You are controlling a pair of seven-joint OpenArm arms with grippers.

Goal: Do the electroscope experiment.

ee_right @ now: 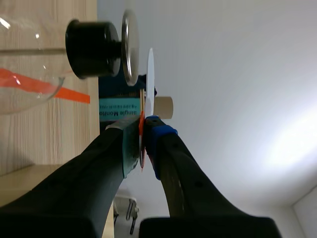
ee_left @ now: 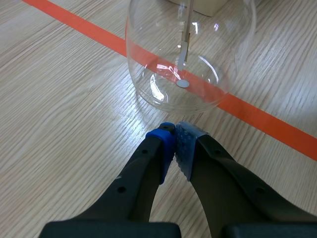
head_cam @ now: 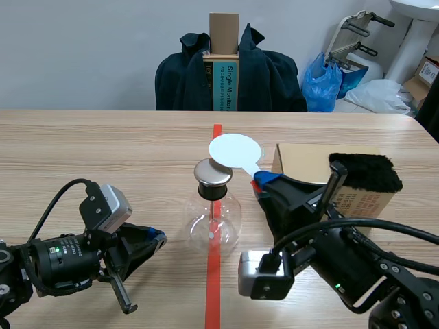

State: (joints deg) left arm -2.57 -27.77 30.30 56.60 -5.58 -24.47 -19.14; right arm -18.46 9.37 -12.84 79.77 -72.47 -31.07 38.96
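Note:
The electroscope is a round glass flask point(head_cam: 214, 219) standing on the red tape line, with a black stopper and a metal disc point(head_cam: 213, 174) on top. A white round paddle point(head_cam: 235, 149) hovers edge to edge over the disc, and my right gripper point(head_cam: 263, 179) is shut on its handle. In the right wrist view the paddle point(ee_right: 150, 84) sits edge-on, right next to the metal disc point(ee_right: 130, 47), with its handle between my right gripper point(ee_right: 143, 131). My left gripper point(ee_left: 174, 136) is shut on nothing, low on the table just short of the flask point(ee_left: 193, 59). A thin strip point(ee_left: 184, 47) hangs inside.
A cardboard box point(head_cam: 302, 161) with a black furry pad point(head_cam: 367, 171) leaning on it stands right of the flask, behind the right arm. Beyond the table's far edge are a chair with a dark jacket point(head_cam: 274, 75) and a blue bag point(head_cam: 322, 82).

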